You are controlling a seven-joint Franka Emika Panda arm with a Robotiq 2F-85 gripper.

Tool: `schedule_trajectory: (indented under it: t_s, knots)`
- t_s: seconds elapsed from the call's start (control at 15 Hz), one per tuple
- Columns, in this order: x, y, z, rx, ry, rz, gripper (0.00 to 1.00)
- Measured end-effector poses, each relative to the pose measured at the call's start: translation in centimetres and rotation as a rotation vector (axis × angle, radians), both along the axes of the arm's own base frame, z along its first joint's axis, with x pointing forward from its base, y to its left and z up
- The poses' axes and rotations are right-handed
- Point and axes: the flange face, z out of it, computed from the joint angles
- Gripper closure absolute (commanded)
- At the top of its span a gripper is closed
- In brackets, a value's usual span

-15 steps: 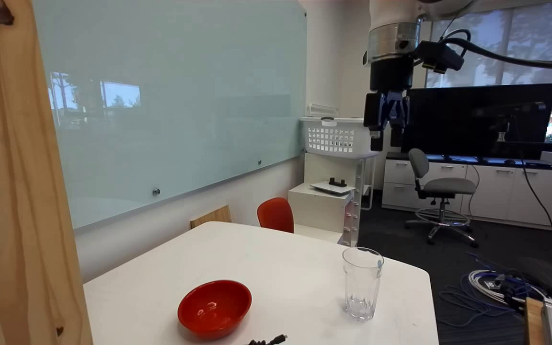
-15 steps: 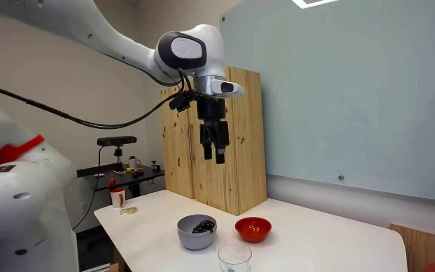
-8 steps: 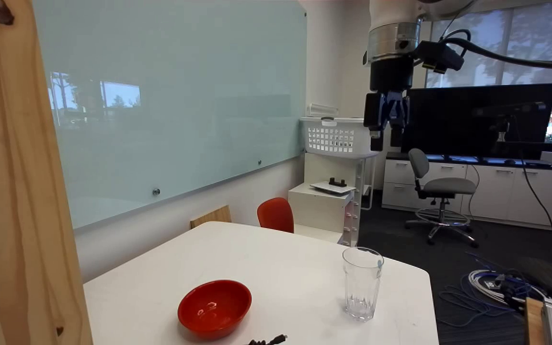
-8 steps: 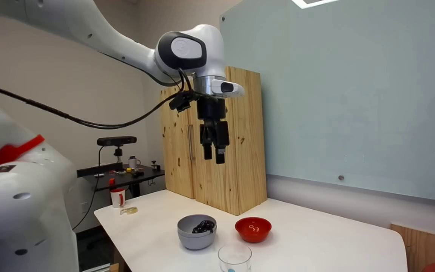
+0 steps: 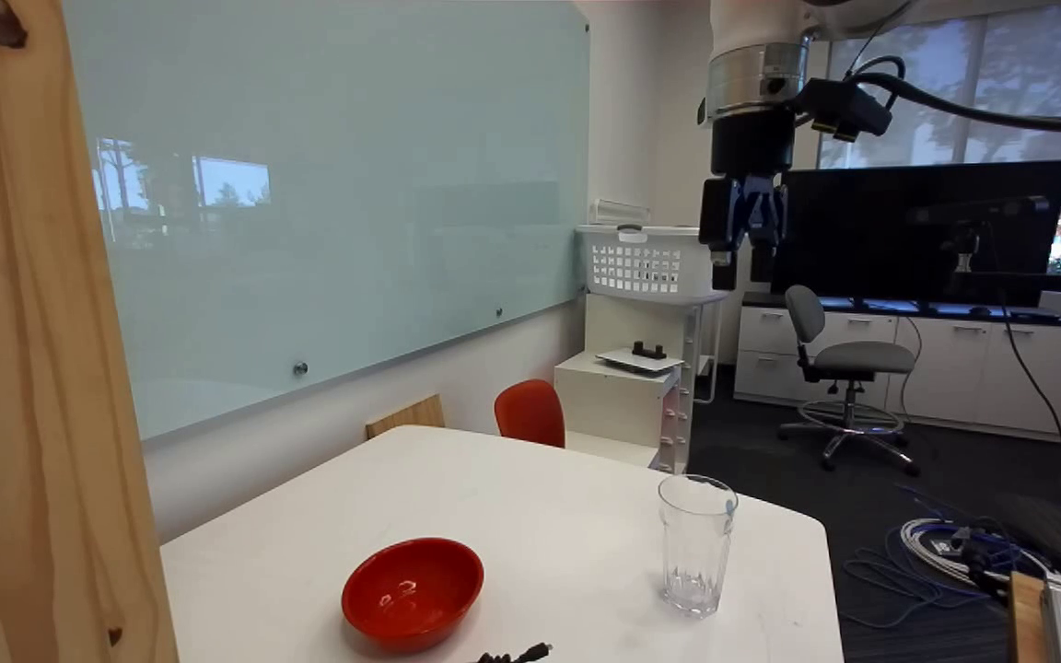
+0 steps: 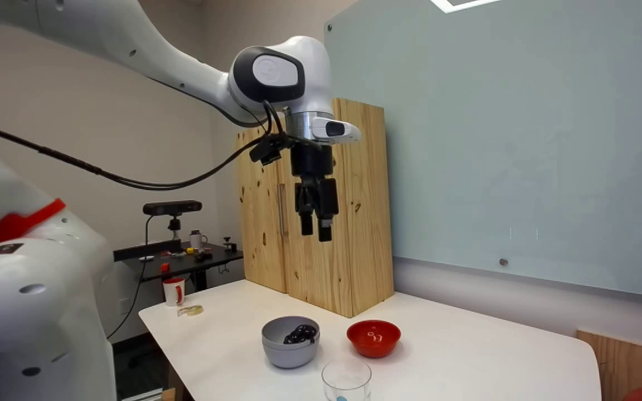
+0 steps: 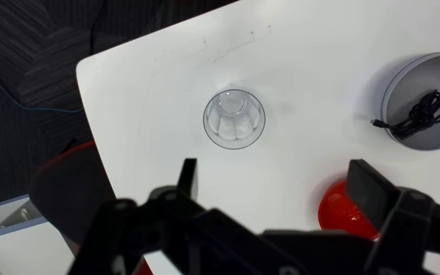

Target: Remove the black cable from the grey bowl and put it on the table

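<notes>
The black cable [image 7: 422, 116] lies coiled inside the grey bowl [image 6: 290, 358] in an exterior view and in the wrist view. One plug end hangs over the bowl's rim in the wrist view. Only the cable's end [image 5: 530, 653] shows at the bottom edge of an exterior view, where the grey bowl is out of view. The bowl stands on the white table [image 6: 494, 362]. My gripper [image 7: 273, 160] is open and empty, with its fingers wide apart. In both exterior views the gripper [image 6: 316, 233] [image 5: 743, 273] points down, high above the table.
A red bowl [image 6: 374, 338] stands beside the grey bowl. A clear glass [image 7: 234, 119] stands near them. A tall wooden cabinet [image 6: 365, 250] stands at the table's back. A white and red mug [image 6: 174, 292] and a tape roll [image 6: 190, 310] are at the table's far end.
</notes>
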Motion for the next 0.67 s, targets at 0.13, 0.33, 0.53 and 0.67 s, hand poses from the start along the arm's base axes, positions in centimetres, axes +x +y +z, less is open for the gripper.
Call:
schedule_trajectory:
  t_s: [0.13, 0.33, 0.53, 0.67]
  knots:
    - [0.00, 0.00, 0.00, 0.000, 0.000, 0.000, 0.00]
    - [0.00, 0.00, 0.00, 0.000, 0.000, 0.000, 0.00]
    - [0.00, 0.00, 0.02, 0.000, 0.000, 0.000, 0.00]
    - [0.17, -0.13, 0.08, 0.000, -0.012, -0.004, 0.00]
